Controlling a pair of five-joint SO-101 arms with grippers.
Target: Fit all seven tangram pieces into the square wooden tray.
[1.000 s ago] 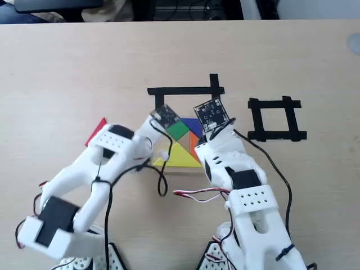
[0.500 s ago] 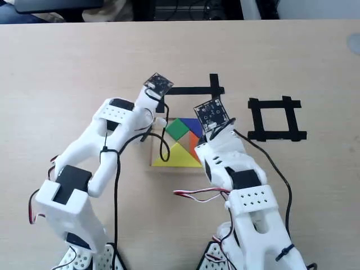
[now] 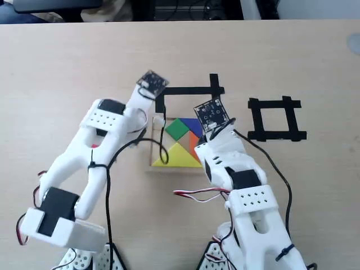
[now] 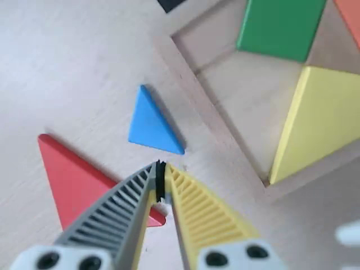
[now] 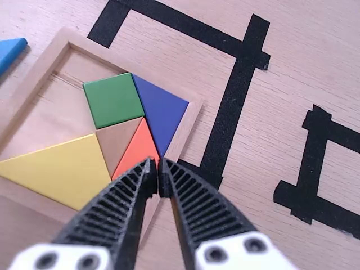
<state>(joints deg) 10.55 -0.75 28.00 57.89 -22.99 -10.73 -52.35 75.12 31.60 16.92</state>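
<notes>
From the left wrist view I have the left jaws clenched on nothing, tips together. Just ahead of the tips lies a small light-blue triangle [image 4: 151, 125] on the worktop [image 4: 73, 62]. Its long edge runs alongside the outer wall of the square wooden tray [image 4: 194, 101], close to it but not touching, and one sharp corner points back at the tips. A red triangle [image 4: 70, 177] lies under the jaws on the grey-finger side, partly hidden by them.

The right wrist view shows the tray's filled part. A green square [image 5: 112, 100] sits edge to edge with a dark blue piece [image 5: 162, 112], and below them are a tan triangle [image 5: 119, 140] and an orange parallelogram [image 5: 138, 153]. The right jaws are also clenched and empty, with their tips over the orange piece near the rim. To one side of them, the big yellow triangle [image 5: 56, 169] lays its long edge along the tray wall, its apex pointing to the tray's middle.

The high view also shows the black tape squares [image 3: 277, 119] out past the right arm.
</notes>
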